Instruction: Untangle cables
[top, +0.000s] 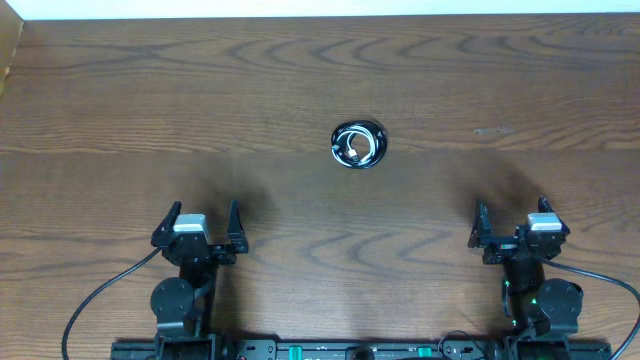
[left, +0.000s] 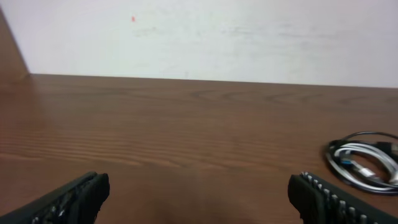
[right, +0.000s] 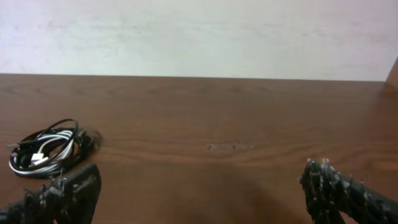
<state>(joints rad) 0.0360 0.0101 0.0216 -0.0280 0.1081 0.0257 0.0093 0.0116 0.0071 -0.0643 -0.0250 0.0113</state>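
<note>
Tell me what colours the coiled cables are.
Black and white; the cables show best in the right wrist view.

The cables (top: 358, 145) lie wound together in one small, roughly round coil, flat on the bench (top: 180, 90). The coil sits about midway between the bench's left and right edges, nearer the far edge than the near one and well apart from every corner. Its outer loops are black cords (right: 64, 124), and a white cord (right: 55, 140) runs in bright strands inside them. A short end sticks out at the coil's side; which cord it belongs to cannot be told.
</note>
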